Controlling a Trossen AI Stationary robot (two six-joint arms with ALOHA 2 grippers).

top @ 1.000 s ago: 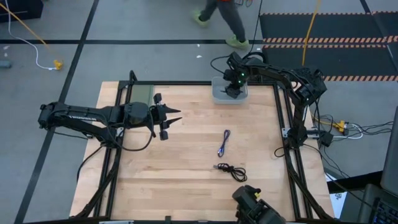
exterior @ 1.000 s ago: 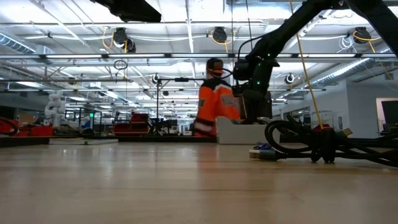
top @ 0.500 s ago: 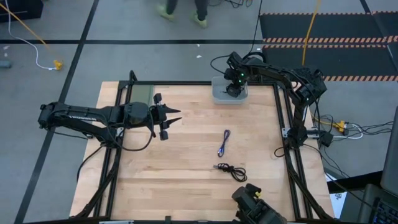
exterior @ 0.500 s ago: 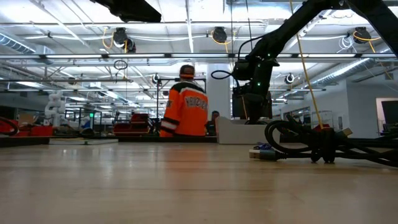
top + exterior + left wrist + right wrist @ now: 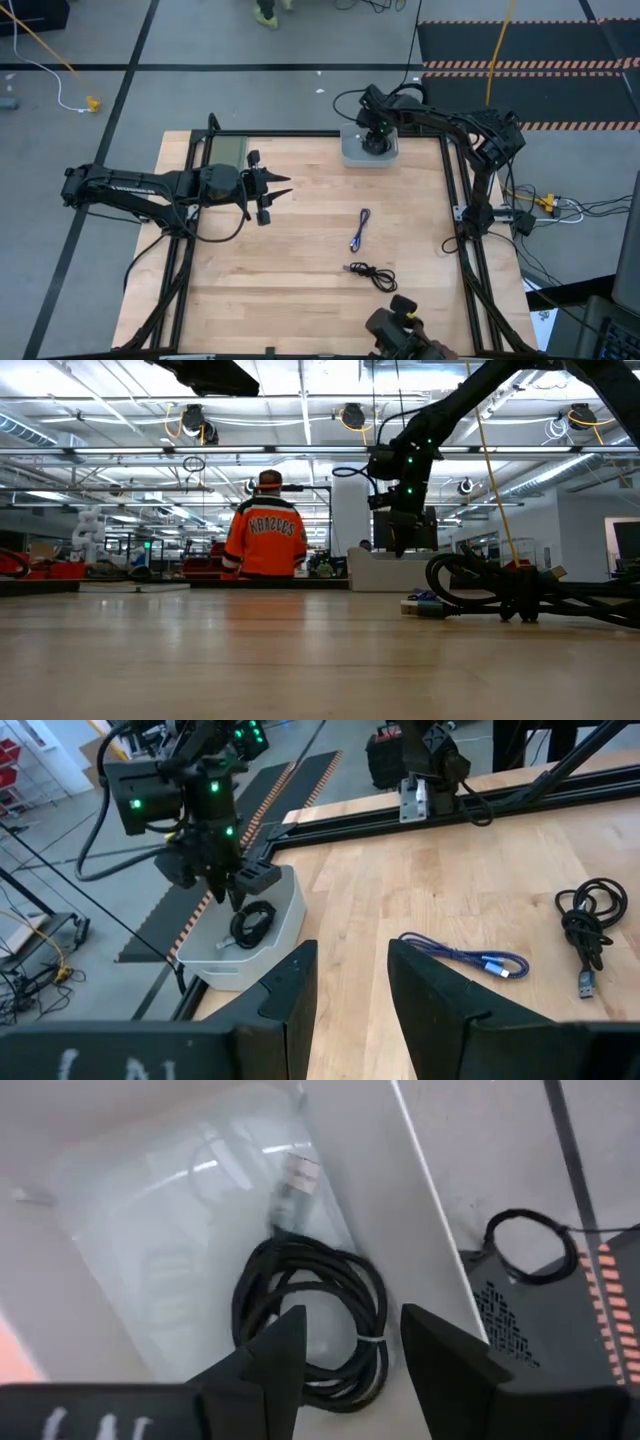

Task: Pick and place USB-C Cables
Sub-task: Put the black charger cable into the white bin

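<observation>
A black coiled USB-C cable (image 5: pixel 310 1320) lies on the floor of the pale grey tray (image 5: pixel 352 156) at the table's far edge. My right gripper (image 5: pixel 345 1350) hovers open just above it, fingers either side of the coil without touching; the left wrist view shows it too, right gripper (image 5: pixel 228 885) over the coil (image 5: pixel 252 925). The blue-purple cable (image 5: pixel 360 230) lies folded straight at mid-table. A second black cable (image 5: pixel 372 275) lies loosely coiled nearer the near edge. My left gripper (image 5: pixel 270 197) waits open above the table's left part.
A black frame rail (image 5: pixel 450 190) runs along the table's right side and far edge. A dark flat panel (image 5: pixel 225 150) lies at the far left corner. A dark object juts in over the near edge. Bare wood (image 5: pixel 300 260) spreads between the cables and my left arm.
My right gripper has risen a little above the tray while the black coil stays lying inside it. A person in an orange jacket has walked leftward beyond the far edge.
</observation>
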